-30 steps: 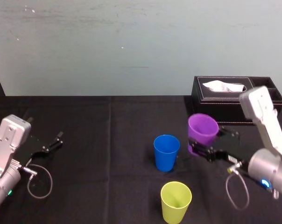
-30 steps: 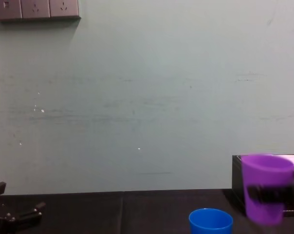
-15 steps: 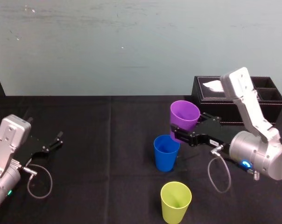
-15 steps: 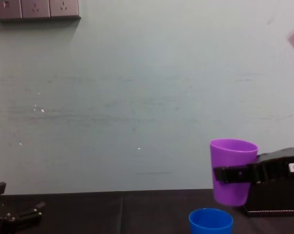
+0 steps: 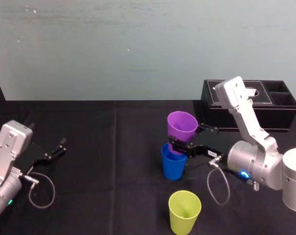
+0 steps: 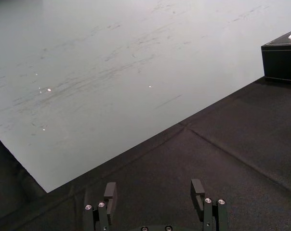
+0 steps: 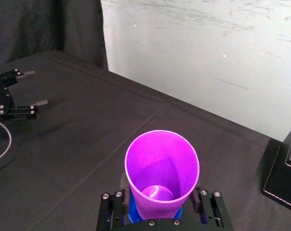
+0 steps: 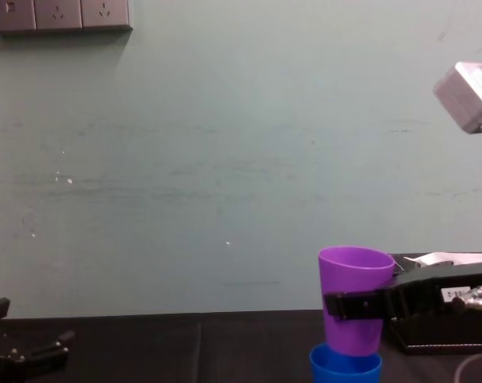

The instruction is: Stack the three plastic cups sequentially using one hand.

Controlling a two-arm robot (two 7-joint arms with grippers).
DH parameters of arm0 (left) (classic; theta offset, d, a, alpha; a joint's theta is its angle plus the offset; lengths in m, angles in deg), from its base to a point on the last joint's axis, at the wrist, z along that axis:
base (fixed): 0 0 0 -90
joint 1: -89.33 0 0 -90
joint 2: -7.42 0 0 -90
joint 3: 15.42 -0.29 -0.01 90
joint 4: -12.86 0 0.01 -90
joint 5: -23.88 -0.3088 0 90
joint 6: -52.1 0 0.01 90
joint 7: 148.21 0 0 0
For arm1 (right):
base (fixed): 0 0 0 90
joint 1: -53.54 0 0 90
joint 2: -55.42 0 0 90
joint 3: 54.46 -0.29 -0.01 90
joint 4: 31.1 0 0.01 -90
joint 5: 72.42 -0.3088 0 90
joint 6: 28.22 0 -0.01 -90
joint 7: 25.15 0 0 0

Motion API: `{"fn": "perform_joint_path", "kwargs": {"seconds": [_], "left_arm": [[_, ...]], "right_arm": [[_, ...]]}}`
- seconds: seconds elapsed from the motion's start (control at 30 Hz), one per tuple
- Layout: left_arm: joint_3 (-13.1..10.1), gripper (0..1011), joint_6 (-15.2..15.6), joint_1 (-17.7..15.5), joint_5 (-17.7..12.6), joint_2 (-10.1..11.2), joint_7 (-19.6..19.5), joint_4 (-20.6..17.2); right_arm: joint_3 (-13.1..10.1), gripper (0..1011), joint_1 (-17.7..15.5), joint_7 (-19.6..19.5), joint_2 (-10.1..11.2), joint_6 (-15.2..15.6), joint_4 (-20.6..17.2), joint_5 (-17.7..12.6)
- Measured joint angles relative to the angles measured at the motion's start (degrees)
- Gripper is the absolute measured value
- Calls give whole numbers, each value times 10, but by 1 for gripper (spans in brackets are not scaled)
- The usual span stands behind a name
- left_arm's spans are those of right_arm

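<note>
Right claw [image 5: 180, 146] gripping purple cup [image 5: 182, 126] at blue cup's [image 5: 173, 166] mouth, yellow-green cup [image 5: 184, 211] nearer, tissue box [image 5: 280, 115] behind, left claw [image 6: 155, 192] spread wide on bench [image 5: 104, 186]

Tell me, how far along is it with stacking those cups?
No stack is finished. In hand: the right gripper holds the purple cup over the blue cup, its base just at the blue rim. Left: seat it, then add the yellow-green cup standing alone nearer the robot. The left gripper sits open and idle at far left.
</note>
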Motion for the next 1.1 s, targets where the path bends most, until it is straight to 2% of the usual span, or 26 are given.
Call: {"fn": "perform_joint_path", "kwargs": {"seconds": [1.1], "left_arm": [[0,1000,0,0,0,0,0,0]], "right_arm": [[21,715,11,4,-10,-8,41,11]]}}
